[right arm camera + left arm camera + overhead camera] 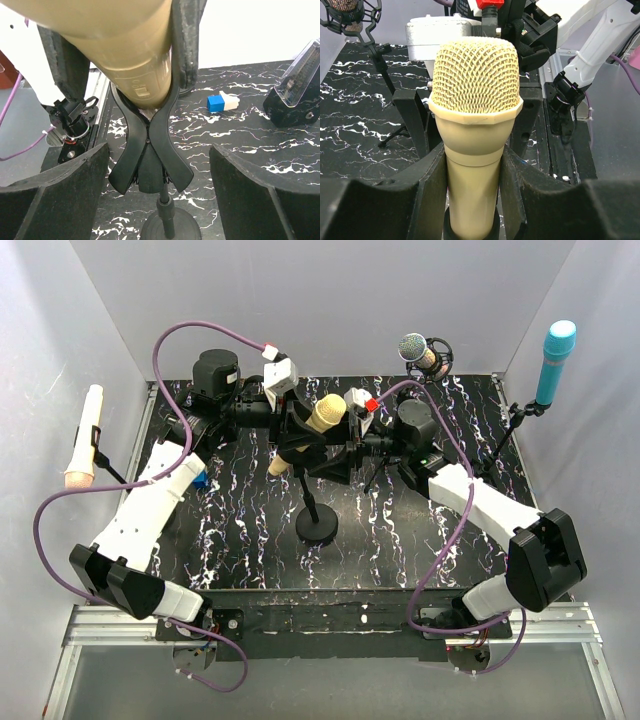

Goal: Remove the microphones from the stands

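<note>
— Where is the microphone [475, 100] to be found?
— It is seated in the clip [149, 150] at the top of the stand [318, 525], tilted, with its mesh head raised above the clip. It has not yet been freed.

— How are the pincers set?
— The left pincer [472, 195] is closed on the microphone just above the stand's clip, with both pads [427, 190] pressed against the body below the head. The right pincer [160, 172] is spread wide and nothing is held in it. It is placed level with the stand's clip, with one finger to each side of the pole [167, 215].

— How should the pull be made?
— It is judged that the microphone should be drawn along its own axis, up and out of the clip, and not levered sideways. The grip should be kept firm, since the smooth body may be let slip.

— What could be spoiled?
— The stand could be dragged or tipped on the bench [240, 530] if the clip does not release. It would be steadied best if the open pincer were closed on the clip or pole first.
</note>
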